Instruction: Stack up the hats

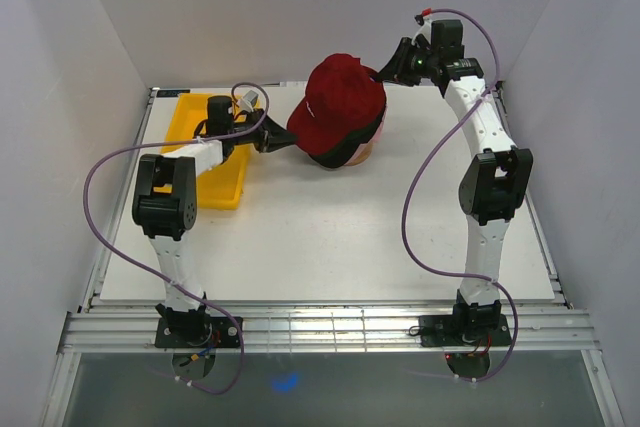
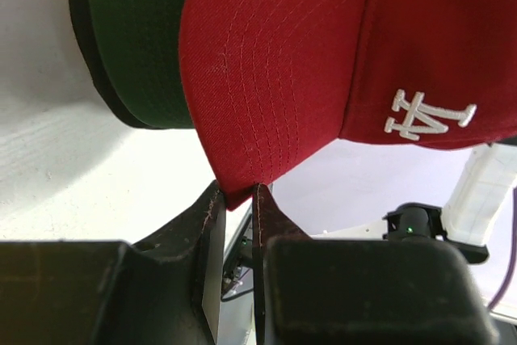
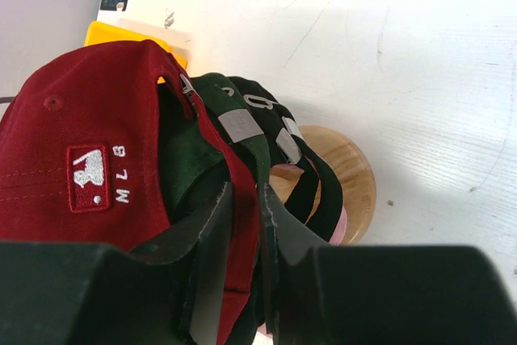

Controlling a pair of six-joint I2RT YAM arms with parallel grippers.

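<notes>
Caps crown the wooden stand [image 3: 353, 169], which rests on the white bench [image 1: 330, 237]. The red cap [image 1: 340, 97] is uppermost, draped over the dark green cap [image 3: 190, 147]. Beneath that come the black caps [image 3: 323, 195], closest to the stand's rounded head. The red cap sits tilted, its brim reaching out from the stand toward the yellow tray [image 1: 215, 185], which lies on the bench to the left of the stand. The left pincer [image 2: 236, 193] is pressed together on the very tip of that red brim, its two fingers nipping the edge. On the far-right side of the stand, the right pincer [image 3: 245, 195] is clamped on the rear band of the red cap, beside the back opening, with red fabric running between its fingers. The green brim shows just behind the red one, with a black edge past it. White stitched lettering marks the red cap's side, and an MLB patch marks its back.
</notes>
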